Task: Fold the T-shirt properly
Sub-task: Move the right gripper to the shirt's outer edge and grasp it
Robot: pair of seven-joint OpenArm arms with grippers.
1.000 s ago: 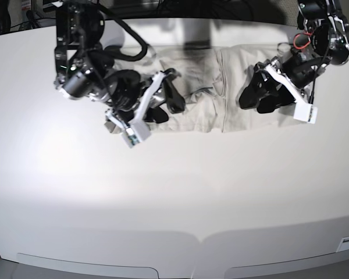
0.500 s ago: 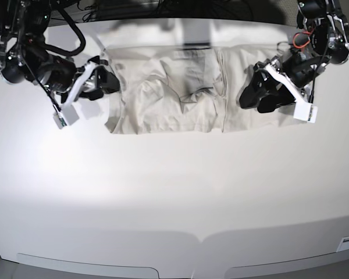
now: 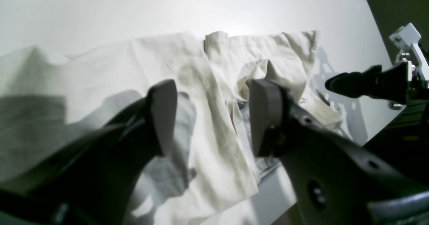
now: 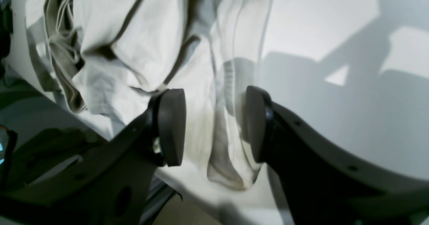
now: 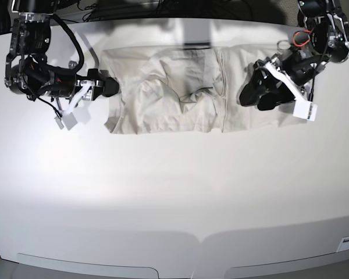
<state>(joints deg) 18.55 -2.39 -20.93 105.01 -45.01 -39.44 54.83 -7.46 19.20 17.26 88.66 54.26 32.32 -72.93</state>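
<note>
Lying along the far edge of the tabletop (image 5: 174, 192), T-shirt (image 5: 174, 102) rumpled, partly folded. Left claw (image 5: 262, 93) spread above its end, right claw (image 5: 107, 88) spread beside the other, pinching nothing, probably ready for a fresh grip.

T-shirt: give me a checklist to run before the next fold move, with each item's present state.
1. T-shirt lies on the table, none hanging over the near edge: ok.
2. Cloth smooth: not ok, bunched folds near the middle.
3. Left claw open, nothing gripped: ok.
4. Right claw open, astride the shirt's edge without pinching it: ok.
5. Left claw above cloth: ok, cloth shows between its fingers.
6. Sleeves tucked in evenly: cannot tell.
</note>
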